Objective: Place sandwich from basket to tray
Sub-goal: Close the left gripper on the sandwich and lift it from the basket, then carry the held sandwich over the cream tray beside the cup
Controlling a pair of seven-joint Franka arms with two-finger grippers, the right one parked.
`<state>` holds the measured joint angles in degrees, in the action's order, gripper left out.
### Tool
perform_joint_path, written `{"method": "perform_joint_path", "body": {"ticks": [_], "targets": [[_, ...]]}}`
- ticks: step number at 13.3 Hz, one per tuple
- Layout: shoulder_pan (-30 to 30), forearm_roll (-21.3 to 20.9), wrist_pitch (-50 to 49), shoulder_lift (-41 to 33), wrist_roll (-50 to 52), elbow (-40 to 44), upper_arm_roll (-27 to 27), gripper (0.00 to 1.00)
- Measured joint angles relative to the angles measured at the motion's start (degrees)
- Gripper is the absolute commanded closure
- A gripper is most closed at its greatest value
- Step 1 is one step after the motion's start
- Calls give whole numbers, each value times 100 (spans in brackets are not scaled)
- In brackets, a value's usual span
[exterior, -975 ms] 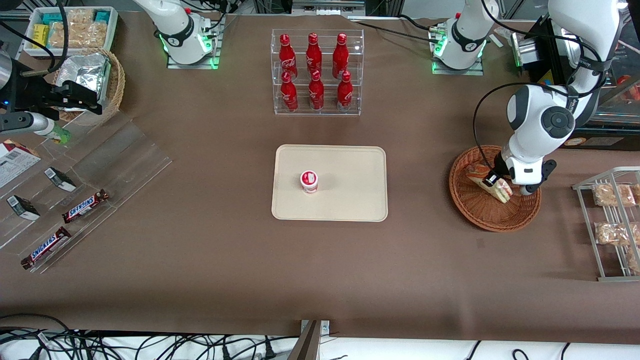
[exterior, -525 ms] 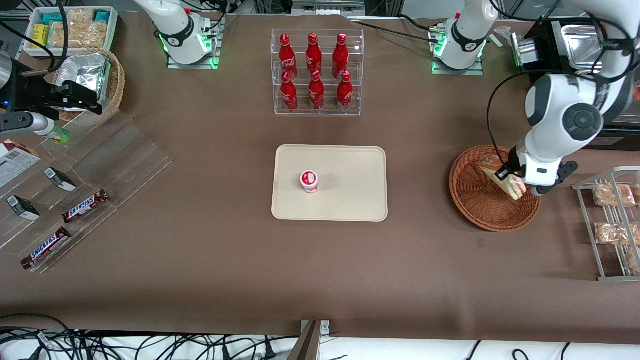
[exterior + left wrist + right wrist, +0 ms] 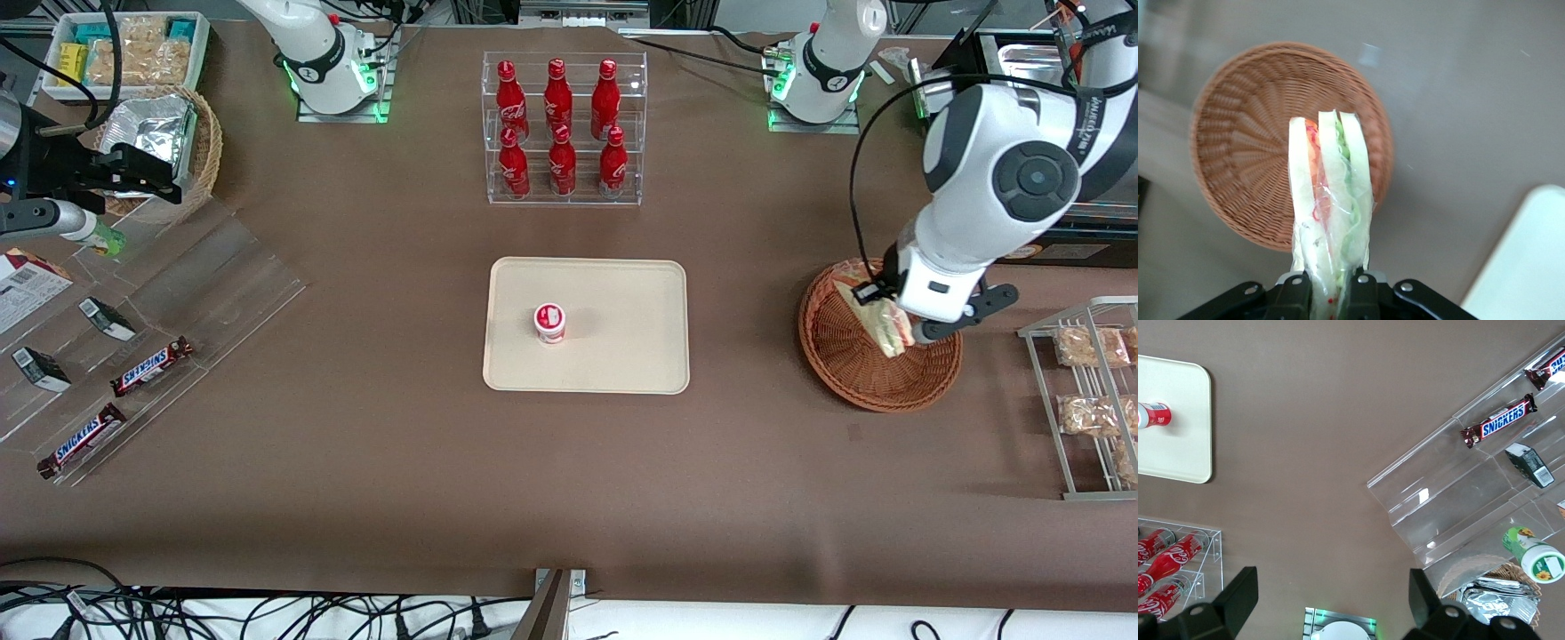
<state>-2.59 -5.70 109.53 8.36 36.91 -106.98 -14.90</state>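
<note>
Above the round reddish-brown wicker basket hangs the clear-wrapped triangular sandwich — white bread, green and pink-red filling — clamped at one end by the left gripper, clear of the weave, its long axis running straight out from the fingers. Toward the parked arm's end lies the cream rectangular tray with a small red-and-white cup; nearer still to that end, brown bars read "SNICKERS".

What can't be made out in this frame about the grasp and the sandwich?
- Front view: the claw is partly covered by the arm's wrist; its black fingers and the sandwich show, over the basket.
- Left wrist view: the claw is cut off by the frame edge, though its fingers pinch the wrap.
- Tray: the small cup's label is too small to read.
</note>
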Motion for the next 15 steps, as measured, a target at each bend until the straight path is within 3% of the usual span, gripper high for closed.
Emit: {"method": "perform_joint_path", "body": {"ticks": [4,8,12,15], "targets": [[35,266,-45,180,-52,255,-1031,100],[74,271,593,614,-394,375,-1927,100],[321,242,1129,1149,-487,382,-2028,100],[558,-434,1411,1738,128,379,-2025,100]]}}
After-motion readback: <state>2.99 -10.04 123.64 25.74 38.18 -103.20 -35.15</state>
